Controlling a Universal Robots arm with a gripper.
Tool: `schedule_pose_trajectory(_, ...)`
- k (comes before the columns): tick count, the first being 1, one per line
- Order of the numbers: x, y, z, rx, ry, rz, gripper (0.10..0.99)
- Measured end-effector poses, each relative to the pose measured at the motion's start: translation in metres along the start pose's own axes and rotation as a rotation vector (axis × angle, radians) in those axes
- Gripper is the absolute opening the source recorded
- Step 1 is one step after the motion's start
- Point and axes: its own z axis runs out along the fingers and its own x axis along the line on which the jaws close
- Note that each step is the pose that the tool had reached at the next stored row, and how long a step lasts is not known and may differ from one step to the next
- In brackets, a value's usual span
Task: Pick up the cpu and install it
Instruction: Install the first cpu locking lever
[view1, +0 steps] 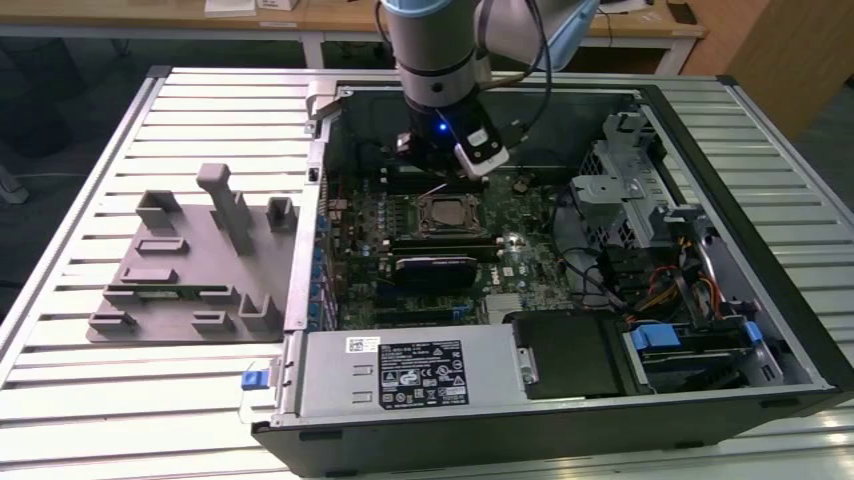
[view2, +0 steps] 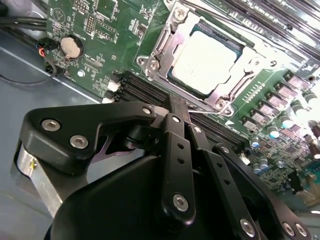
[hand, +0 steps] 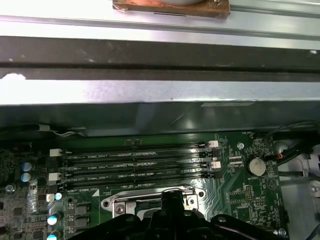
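Observation:
The cpu (view2: 207, 61), a silvery-grey square chip with a pale rim, lies flat inside the metal-framed socket (view2: 161, 46) on the green motherboard (view2: 95, 30). In the second wrist view my gripper (view2: 178, 104) is shut with nothing between its black fingers. It hangs just off the socket's edge, over the memory slots (view2: 140, 89). From the exterior view the gripper (view1: 437, 180) hovers over the board just behind the socket (view1: 445, 213). The first wrist view shows the fingertips (hand: 170, 200) right at the socket frame (hand: 117, 204).
The motherboard sits in an open black computer case (view1: 801, 340) on a slatted metal table (view1: 160, 400). A grey fixture block (view1: 187, 270) stands at the exterior view's left. A power supply (view1: 400, 370), drive cage (view1: 641, 180) and cables crowd the case. The case wall (hand: 160, 92) rises behind the memory slots.

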Motion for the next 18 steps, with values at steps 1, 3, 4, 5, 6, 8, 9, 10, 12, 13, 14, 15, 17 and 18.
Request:
schedule_pose_trajectory(1,0.0004,-0.0001,0.0006,-0.001,-0.0020,0.000,0.106)
schedule_pose_trajectory(3,0.0014,-0.0003,0.0017,-0.002,-0.0053,0.002,0.106)
schedule_pose_trajectory(4,0.0017,-0.0002,0.0019,-0.001,-0.0059,0.004,0.106)
schedule_pose_trajectory(5,0.0020,0.0002,0.0021,0.000,-0.0066,0.008,0.106)
schedule_pose_trajectory(6,0.0023,0.0009,0.0024,0.000,-0.0075,0.012,0.106)
schedule_pose_trajectory(8,0.0030,0.0027,0.0030,0.002,-0.0090,0.019,0.106)
schedule_pose_trajectory(9,0.0034,0.0037,0.0033,0.002,-0.0097,0.022,0.106)
schedule_pose_trajectory(10,0.0037,0.0047,0.0037,0.003,-0.0103,0.025,0.106)
schedule_pose_trajectory(12,0.0040,0.0054,0.0045,0.005,-0.0122,0.033,0.106)
schedule_pose_trajectory(13,0.0041,0.0054,0.0048,0.009,-0.0139,0.039,0.106)
schedule_pose_trajectory(14,0.0042,0.0053,0.0053,0.014,-0.0163,0.048,0.106)
schedule_pose_trajectory(15,0.0043,0.0052,0.0057,0.019,-0.0187,0.058,0.106)
schedule_pose_trajectory(17,0.0045,0.0050,0.0069,0.024,-0.0230,0.077,0.106)
schedule_pose_trajectory(18,0.0046,0.0052,0.0075,0.026,-0.0246,0.085,0.106)
